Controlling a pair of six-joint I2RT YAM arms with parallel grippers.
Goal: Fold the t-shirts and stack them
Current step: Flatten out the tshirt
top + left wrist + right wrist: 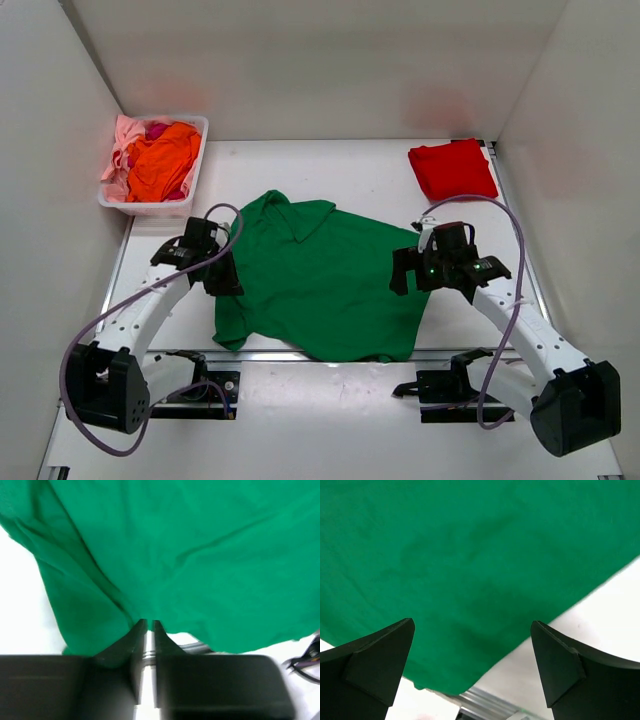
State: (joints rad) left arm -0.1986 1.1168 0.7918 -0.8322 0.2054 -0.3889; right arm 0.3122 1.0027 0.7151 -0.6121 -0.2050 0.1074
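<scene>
Two shirts lie out on the desk [330, 420]. The green shirt [320, 280] is spread flat across the middle, its collar toward the left and its hem toward the right. It lies a little askew, with one sleeve rumpled at its near left corner. The red shirt [453, 168] sits folded into a neat square at the far right corner, well apart from the green one.

My left fingers [125, 647] are at the green shirt's left side, just beside the sleeve. They stand almost together, with only a thin slit between them, and their tips hover above the green cloth. No cloth is caught in that slit.

My right fingers [385, 650] are spread wide apart and hold nothing. They are over the right edge of the green shirt, and bare desk shows beside its hem.

At the far left corner stands the white basket [150, 207], heaped with loose cloth. The orange shirt [165, 160] is on top, the pink shirt [120, 140] hangs over the left rim, and a bit of the magenta shirt [157, 130] shows behind the orange one.
</scene>
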